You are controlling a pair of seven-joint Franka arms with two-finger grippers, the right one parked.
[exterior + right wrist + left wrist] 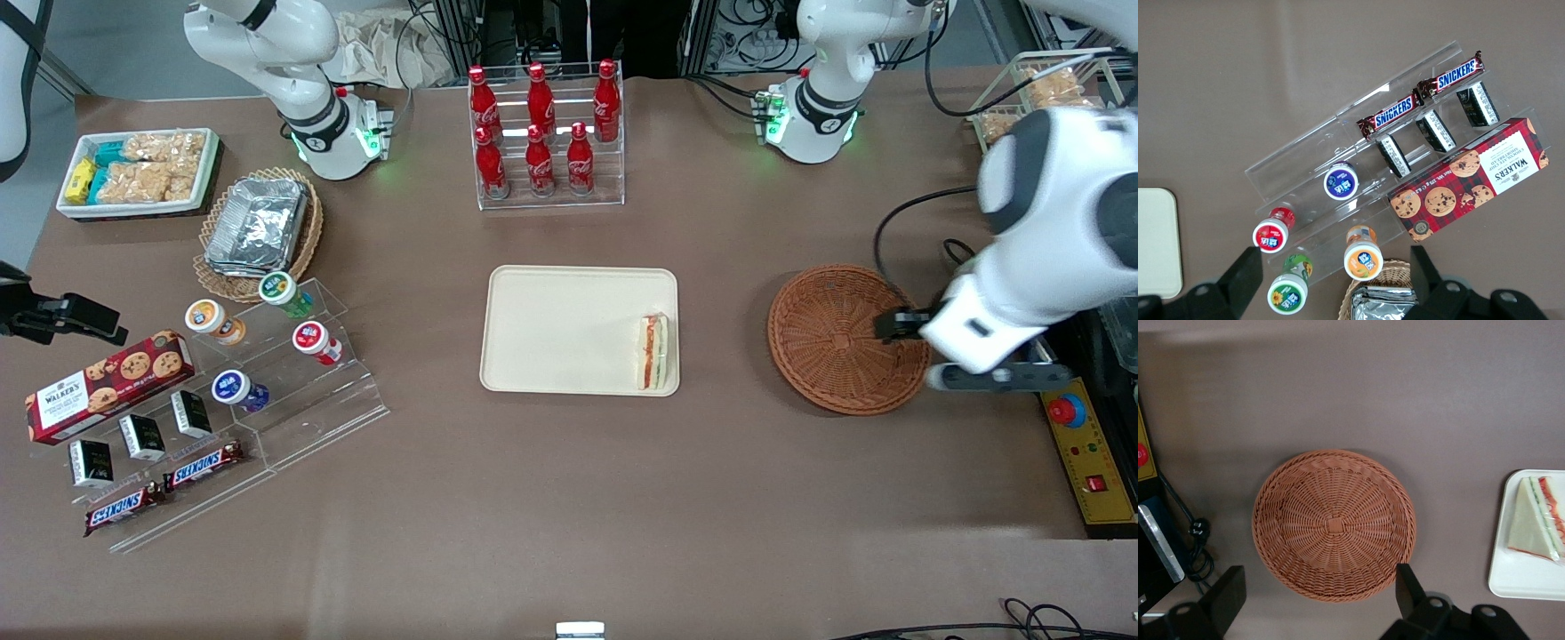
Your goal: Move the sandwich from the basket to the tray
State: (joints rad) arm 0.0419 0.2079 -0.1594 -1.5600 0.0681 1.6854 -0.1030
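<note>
The gripper (1318,603) hangs spread above the empty basket (1333,525); the sandwich (1537,518) lies apart on the tray (1511,577).

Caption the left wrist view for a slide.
Open tool hovers above the empty basket; the sandwich lies on the tray beside it.

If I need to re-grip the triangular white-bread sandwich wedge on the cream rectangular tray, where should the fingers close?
Probably from above, fingers closing across the two flat bread faces of the sandwich, which stands on edge with its red and green filling facing up, beside the rim of the tray. The gripper is open over the empty reddish-brown wicker basket.
</note>
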